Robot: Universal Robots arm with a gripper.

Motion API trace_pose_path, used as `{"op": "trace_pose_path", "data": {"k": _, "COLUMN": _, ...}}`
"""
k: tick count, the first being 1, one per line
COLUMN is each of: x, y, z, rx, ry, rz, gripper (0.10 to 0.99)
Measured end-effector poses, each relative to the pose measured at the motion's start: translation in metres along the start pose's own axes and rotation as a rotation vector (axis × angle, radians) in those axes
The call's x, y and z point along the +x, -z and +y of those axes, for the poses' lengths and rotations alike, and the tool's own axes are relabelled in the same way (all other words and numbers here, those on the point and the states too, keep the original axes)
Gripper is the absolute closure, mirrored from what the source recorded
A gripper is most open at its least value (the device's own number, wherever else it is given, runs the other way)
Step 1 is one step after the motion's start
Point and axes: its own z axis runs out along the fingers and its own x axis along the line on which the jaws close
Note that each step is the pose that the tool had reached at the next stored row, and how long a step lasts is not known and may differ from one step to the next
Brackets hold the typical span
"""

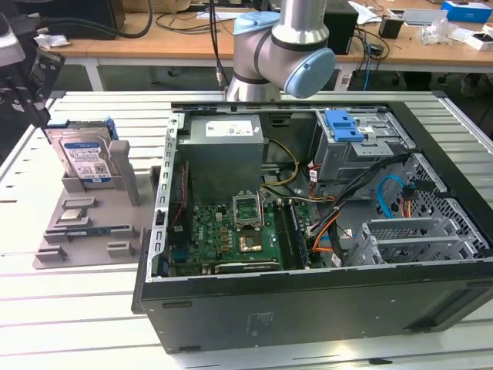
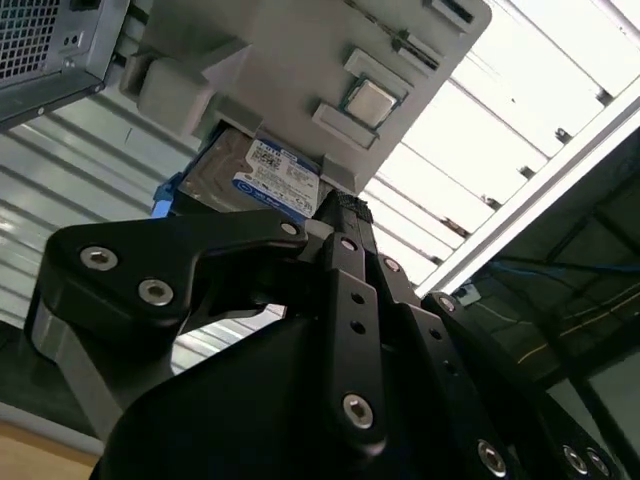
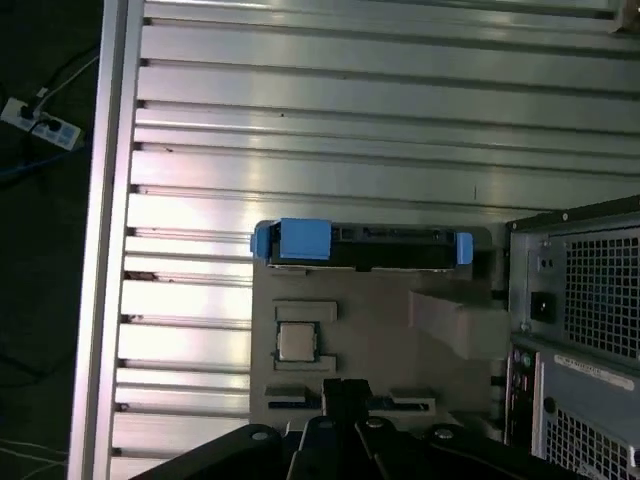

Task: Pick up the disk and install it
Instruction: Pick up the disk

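The disk [image 1: 85, 158] stands on edge in a slot of a grey holder [image 1: 115, 181] at the exterior view's left, beside the open computer case [image 1: 308, 308]. It is silver-grey with a white and blue label [image 2: 278, 177] and blue side rails [image 3: 302, 240]. In the first wrist view the disk [image 3: 385, 252] appears edge-on. My gripper [image 3: 345, 392] hangs above the holder, apart from the disk, shut with nothing between its fingers. In the second wrist view the gripper [image 2: 345, 212] points toward the disk [image 2: 215, 175]. The black gripper [image 1: 19, 85] sits at the exterior view's far left edge.
The grey holder [image 3: 390, 340] also carries a small square chip [image 3: 297, 341] and a memory stick [image 1: 92, 230]. Inside the case are a grey power-supply box [image 1: 223, 142], a motherboard [image 1: 231, 231], cables and a drive cage with a blue bracket [image 1: 344, 125]. The slatted metal table [image 3: 300, 120] extends around.
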Motion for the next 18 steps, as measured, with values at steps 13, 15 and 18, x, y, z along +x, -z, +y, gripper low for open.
{"op": "trace_pose_path", "data": {"k": 13, "x": 0.0000, "y": 0.0000, "z": 0.0000, "rx": -0.006, "ry": 0.359, "rz": 0.0158, "gripper": 0.980}}
{"op": "trace_pose_path", "data": {"k": 15, "x": 0.0000, "y": 0.0000, "z": 0.0000, "rx": -0.008, "ry": 0.435, "rz": 0.0192, "gripper": 0.980}}
{"op": "trace_pose_path", "data": {"k": 18, "x": 0.0000, "y": 0.0000, "z": 0.0000, "rx": -0.009, "ry": 0.494, "rz": 0.0217, "gripper": 0.980}}
